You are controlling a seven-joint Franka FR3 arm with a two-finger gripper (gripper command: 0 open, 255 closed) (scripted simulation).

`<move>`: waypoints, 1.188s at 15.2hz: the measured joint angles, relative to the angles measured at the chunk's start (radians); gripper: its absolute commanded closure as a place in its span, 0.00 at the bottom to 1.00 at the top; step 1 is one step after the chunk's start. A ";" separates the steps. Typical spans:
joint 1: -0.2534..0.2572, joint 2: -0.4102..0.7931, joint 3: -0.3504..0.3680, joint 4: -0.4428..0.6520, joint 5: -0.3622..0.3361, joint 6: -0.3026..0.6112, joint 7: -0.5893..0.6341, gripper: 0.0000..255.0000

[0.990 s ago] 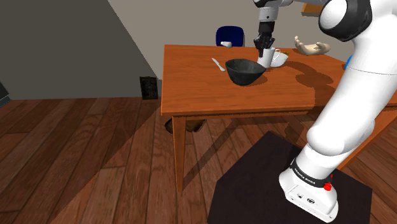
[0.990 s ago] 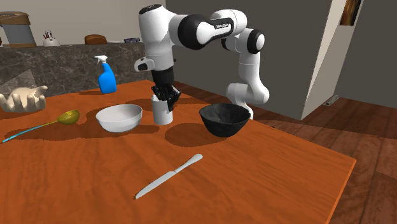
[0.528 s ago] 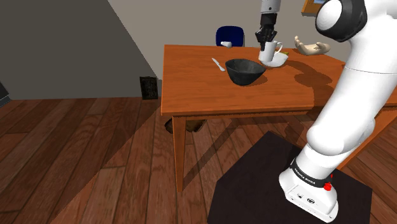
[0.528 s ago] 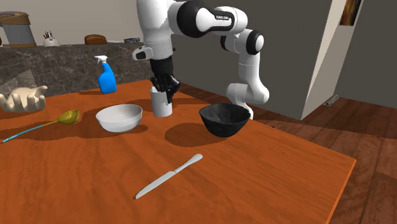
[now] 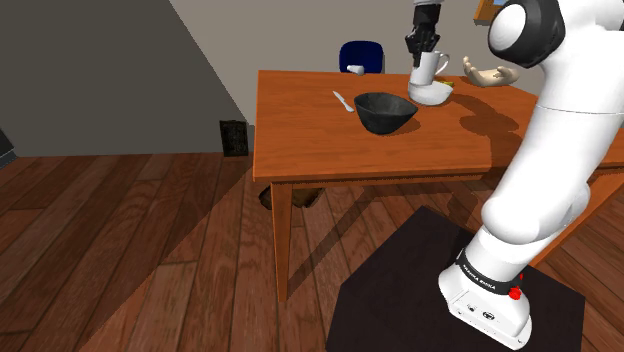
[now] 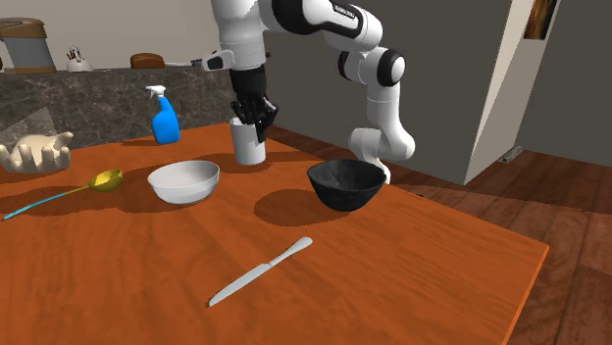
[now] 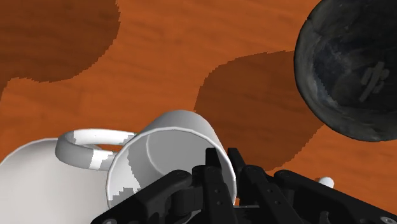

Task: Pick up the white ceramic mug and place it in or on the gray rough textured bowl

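Above the orange-brown wooden table (image 6: pixel 412 265), the white mug (image 6: pixel 248 144) is held clear of the surface by the black gripper (image 6: pixel 253 110). The fingers (image 7: pixel 213 178) are closed on the mug's wall at the rim, one inside the cup and one outside. This is seen in the wrist view, where the gripper (image 7: pixel 226 172) is clamped over the edge of the mug (image 7: pixel 168 149). The mug is held roughly upright, opening up, with its handle on the side of the white bowl (image 7: pixel 32 184).

In the second exterior view the mug is seen hanging between the white bowl (image 6: pixel 183 181) and the dark grey bowl (image 6: pixel 344 184), nearer the white one. A round shadow is cast on the table between the two bowls. The dark grey bowl is set upright on the table, apart from the mug.

In the shoulder view the mug (image 5: pixel 431 68) is seen just over the white bowl (image 5: pixel 432 95), with the gripper (image 5: pixel 424 42) above it. The dark grey bowl (image 5: pixel 385 110) is placed to that view's left.

A knife (image 6: pixel 260 271) is laid flat on the table, nearer the second exterior camera. A gold spoon (image 6: pixel 69 191), a blue spray bottle (image 6: pixel 163 116) and a pale hand-shaped object (image 6: pixel 36 154) are placed toward that view's left. The dark stand (image 5: pixel 390 290) is seen on the wooden floor beside the table.
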 measured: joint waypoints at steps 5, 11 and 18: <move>-0.017 0.054 -0.004 0.150 0.017 -0.099 -0.013 1.00; -0.032 0.104 -0.005 0.300 0.036 -0.200 -0.016 1.00; 0.102 -0.095 0.051 0.077 -0.014 -0.173 0.145 1.00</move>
